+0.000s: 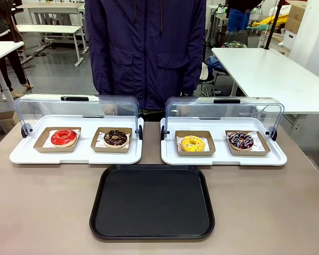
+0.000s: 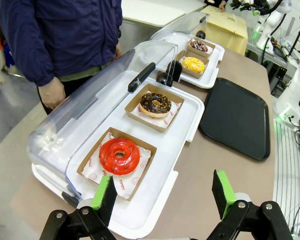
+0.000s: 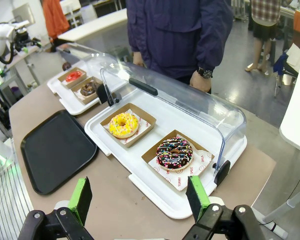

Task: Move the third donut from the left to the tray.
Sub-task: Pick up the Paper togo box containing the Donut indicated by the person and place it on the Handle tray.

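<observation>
Though printed, liner [image 3: 143, 124] under yellow donut [image 3: 123, 124] illegible.

On the bench [image 1: 37, 212], the tray [image 1: 151, 204] lies in the middle, nearest the robot. Behind it two lidded trays sit side by side, near each other but apart: the left lidded tray [image 1: 21, 155] and the right lidded tray [image 1: 223, 159]. The left one carries the first donut [image 1: 63, 137] and, to its right, the second donut [image 1: 115, 138]. The right one carries the third donut from the left [image 1: 192, 143] and, to its right, the fourth donut [image 1: 240, 140]. Each donut rests in its own holder. A person [image 1: 146, 48] stands behind the bench.
</observation>
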Motion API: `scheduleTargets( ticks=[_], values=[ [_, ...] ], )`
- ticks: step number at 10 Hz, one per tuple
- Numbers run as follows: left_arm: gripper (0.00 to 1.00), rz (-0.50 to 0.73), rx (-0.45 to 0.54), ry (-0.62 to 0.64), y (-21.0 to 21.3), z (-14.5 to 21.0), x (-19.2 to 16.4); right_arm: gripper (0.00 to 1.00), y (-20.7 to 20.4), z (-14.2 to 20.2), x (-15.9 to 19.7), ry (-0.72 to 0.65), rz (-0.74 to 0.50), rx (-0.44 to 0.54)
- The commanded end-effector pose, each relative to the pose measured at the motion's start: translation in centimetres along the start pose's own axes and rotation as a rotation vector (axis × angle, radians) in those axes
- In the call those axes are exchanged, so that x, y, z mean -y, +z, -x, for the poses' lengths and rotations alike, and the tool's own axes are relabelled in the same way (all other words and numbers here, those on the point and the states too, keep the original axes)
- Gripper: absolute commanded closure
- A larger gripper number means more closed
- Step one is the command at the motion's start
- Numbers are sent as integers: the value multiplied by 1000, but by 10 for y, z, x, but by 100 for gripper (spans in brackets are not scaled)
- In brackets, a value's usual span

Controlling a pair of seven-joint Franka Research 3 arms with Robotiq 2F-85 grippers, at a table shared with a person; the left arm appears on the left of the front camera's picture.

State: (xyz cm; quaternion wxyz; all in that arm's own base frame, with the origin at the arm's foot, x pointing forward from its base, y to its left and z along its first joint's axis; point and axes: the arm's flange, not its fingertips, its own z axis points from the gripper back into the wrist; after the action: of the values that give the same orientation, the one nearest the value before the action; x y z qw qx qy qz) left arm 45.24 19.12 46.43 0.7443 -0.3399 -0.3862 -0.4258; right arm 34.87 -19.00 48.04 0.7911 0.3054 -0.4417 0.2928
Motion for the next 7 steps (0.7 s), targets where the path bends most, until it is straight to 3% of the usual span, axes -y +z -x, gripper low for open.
scheduleTargets(
  ticks=[1, 7],
  values=[
    [0, 9, 9, -11, 3, -1, 0, 0, -1, -2, 1, 7, -1, 17],
    [0, 9, 9, -11, 3, -1, 0, 0, -1, -2, 1, 7, -1, 17]
  ],
)
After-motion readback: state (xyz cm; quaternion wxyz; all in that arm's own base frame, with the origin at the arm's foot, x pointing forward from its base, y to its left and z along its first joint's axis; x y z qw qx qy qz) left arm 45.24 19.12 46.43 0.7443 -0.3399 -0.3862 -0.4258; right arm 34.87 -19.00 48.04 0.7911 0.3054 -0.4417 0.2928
